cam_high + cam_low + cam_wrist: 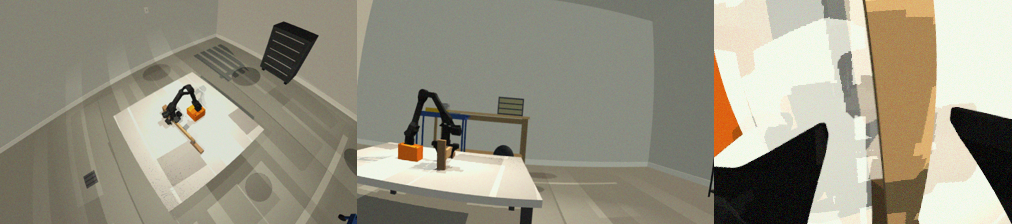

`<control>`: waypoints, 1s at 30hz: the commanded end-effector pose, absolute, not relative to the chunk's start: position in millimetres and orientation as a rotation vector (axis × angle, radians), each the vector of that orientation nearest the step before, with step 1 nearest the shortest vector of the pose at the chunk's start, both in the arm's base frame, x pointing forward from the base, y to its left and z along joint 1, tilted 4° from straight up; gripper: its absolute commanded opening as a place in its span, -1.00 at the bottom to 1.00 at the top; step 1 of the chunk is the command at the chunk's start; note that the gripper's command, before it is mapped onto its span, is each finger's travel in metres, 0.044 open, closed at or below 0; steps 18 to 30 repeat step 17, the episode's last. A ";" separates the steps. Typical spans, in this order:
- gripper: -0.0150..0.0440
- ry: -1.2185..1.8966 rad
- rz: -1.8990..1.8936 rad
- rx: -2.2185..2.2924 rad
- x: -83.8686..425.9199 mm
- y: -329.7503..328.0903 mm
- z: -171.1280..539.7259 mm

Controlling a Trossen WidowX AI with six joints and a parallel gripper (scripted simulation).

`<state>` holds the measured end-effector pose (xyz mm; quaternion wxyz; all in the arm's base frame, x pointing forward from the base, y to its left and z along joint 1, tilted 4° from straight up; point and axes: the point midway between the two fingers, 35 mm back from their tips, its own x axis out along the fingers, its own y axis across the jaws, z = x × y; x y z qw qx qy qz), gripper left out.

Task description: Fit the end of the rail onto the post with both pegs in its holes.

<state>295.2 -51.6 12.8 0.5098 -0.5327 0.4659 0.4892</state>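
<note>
The rail (185,132) (449,152) (906,75) runs from the post to the low footboard block (198,147), where its far end meets the bracket (192,141). In the exterior view, its near end shows right behind the upright post (441,156) (164,108), well above the table top. Pegs and holes are hidden, and I cannot tell whether the rail end touches the post. My gripper (173,118) (446,148) (890,121) is open around the rail near the post. In the wrist view, a gap shows on each side between rail and fingers.
The arm's orange base (196,114) (410,152) stands on the white table (139,127) (473,185) beside the rail. It also shows at the left edge of the wrist view (723,115). The arm arches from this base over to the post. A workbench stands behind the table.
</note>
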 end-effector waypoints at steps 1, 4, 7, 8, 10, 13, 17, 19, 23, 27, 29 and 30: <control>1.00 1.116 1.170 -1.293 293.7 -30.5 33.6; 1.00 1.115 1.168 -1.294 292.1 -23.8 40.2; 1.00 1.115 1.168 -1.294 292.1 -23.8 40.2; 1.00 1.115 1.168 -1.294 292.1 -23.8 40.2; 1.00 1.115 1.168 -1.294 292.1 -23.8 40.2; 1.00 1.115 1.168 -1.294 292.1 -23.8 40.2; 1.00 1.115 1.168 -1.294 292.1 -23.8 40.2; 1.00 1.115 1.168 -1.294 292.1 -23.8 40.2; 1.00 1.115 1.168 -1.294 292.1 -23.8 40.2; 1.00 1.115 1.168 -1.294 292.1 -23.8 40.2; 1.00 1.115 1.168 -1.294 292.1 -23.8 40.2; 1.00 1.115 1.168 -1.294 292.1 -23.8 40.2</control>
